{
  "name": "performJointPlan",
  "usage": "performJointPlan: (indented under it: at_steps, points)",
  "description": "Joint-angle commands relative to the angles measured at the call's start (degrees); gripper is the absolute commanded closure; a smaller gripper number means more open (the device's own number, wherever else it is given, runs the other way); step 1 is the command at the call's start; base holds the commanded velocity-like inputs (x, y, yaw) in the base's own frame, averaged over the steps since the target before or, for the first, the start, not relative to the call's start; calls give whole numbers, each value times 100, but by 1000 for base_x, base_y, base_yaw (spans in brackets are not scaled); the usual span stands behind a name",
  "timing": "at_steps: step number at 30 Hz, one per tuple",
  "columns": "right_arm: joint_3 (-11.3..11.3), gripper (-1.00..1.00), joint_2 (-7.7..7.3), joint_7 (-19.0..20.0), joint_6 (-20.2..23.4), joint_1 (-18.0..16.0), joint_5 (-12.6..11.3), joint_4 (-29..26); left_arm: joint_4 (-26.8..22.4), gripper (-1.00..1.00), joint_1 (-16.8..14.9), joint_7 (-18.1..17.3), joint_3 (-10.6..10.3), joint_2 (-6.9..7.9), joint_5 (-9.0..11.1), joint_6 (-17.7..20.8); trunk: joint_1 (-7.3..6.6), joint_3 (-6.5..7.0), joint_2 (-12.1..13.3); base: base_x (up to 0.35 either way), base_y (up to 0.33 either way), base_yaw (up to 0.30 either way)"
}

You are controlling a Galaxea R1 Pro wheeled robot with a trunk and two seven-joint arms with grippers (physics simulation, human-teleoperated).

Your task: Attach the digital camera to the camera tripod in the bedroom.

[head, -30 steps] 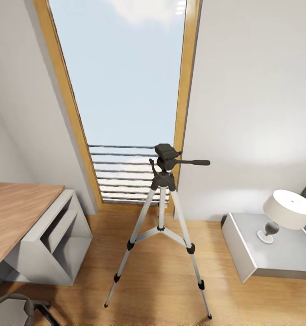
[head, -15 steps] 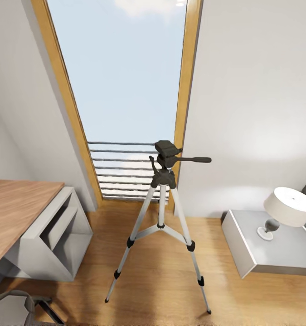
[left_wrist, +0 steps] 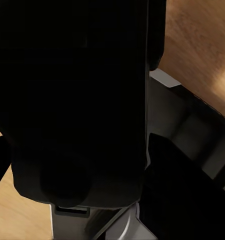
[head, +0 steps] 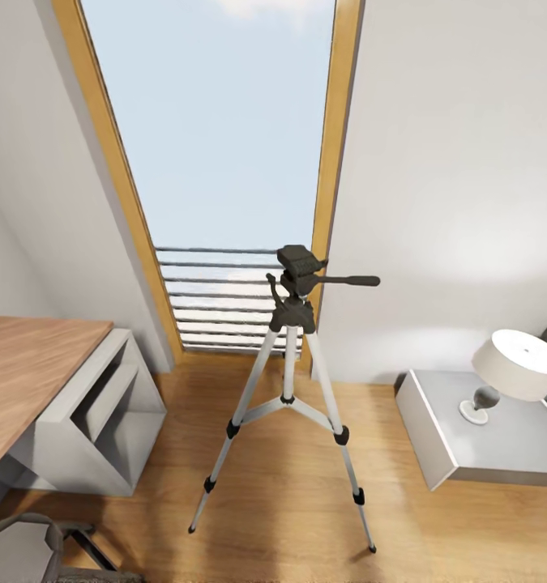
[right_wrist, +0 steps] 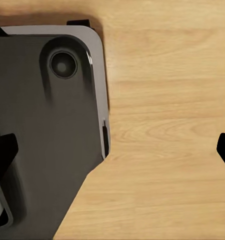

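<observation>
Camera tripod (head: 290, 380) is seen upright before window (head: 216, 146); right gripper (right_wrist: 115, 150) is spread wide over floor (right_wrist: 162, 100); left gripper's state cannot be told.

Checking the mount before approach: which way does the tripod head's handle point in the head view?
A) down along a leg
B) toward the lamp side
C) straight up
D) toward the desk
B: the tripod handle sticks out sideways from the black head toward the side where the lamp stands, away from the desk.

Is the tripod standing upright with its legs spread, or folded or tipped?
Upright, legs spread: the camera tripod stands before the window, its feet apart on the floor.
</observation>
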Motion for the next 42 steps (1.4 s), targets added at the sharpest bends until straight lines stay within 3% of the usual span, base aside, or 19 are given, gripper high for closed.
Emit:
performJointPlan:
  at_steps: [1,32,42]
  points:
    - [-48,-100,-5,10,-32,-7,40,18,2,100,-2,-6,-49,0,39,-12,1,-18,-8,0,0,0]
    - [-49,-100,-10,9,-46,-7,33,18,2,100,-3,-5,-49,7,51,-16,1,-305,-8,0,0,0]
    - [-46,-100,2,11,-54,-7,39,18,2,100,-1,-5,-49,2,49,-17,1,-334,-8,0,0,0]
